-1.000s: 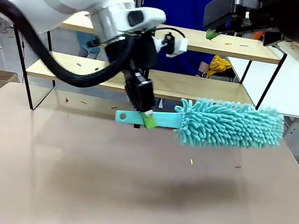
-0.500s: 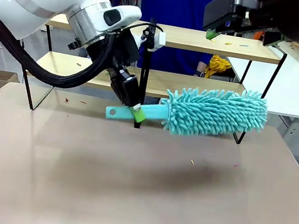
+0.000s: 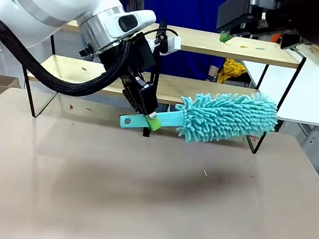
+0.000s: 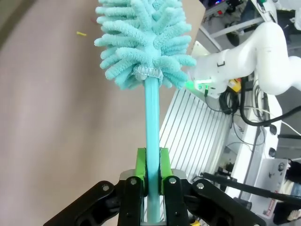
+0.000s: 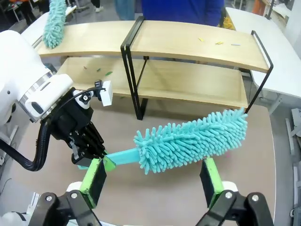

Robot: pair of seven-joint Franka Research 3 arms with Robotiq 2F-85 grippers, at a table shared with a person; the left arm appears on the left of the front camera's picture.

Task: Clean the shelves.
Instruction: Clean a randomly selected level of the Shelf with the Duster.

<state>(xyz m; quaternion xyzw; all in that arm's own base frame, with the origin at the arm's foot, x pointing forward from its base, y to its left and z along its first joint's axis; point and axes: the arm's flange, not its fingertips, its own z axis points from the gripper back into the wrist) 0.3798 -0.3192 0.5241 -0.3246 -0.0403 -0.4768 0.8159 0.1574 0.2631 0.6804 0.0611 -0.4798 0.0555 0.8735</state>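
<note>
**Front view.** The left fingers [image 3: 153, 123] are clamped tight on the flat handle of a turquoise chenille duster with a fluffy head [image 3: 226, 117]. The duster hangs above the beige counter [image 3: 133, 206], touching nothing that we can make out. Its long axis runs from about 8 o'clock (handle end) to 2 o'clock (head tip), roughly along the boards' length. The shelves, a two-tier rack of light wooden boards on a thin black metal frame [image 3: 94, 74], stand at the counter's far edge, at 12 o'clock from the fingers. The head sits in front of the lower right board. Small coloured scraps [image 3: 244, 46] lie on the upper right board.

**Left wrist view.** The handle rises straight toward 12 o'clock from between the green pads, which press on both of its sides. The head is at the top of the frame.

**Right wrist view.** The right fingers [image 5: 96, 181] stand wide apart and hold nothing. They hover above the counter's near side, with the duster beyond them and the shelves farther off at 12 o'clock.

**Judgement.** The left arm has the tool and is the nearer one. The coming move turns on carrying the head away toward 12 o'clock and onto a board, keeping its axis along the board's length.

**Writing.** We can read no brand, label or print.
</note>
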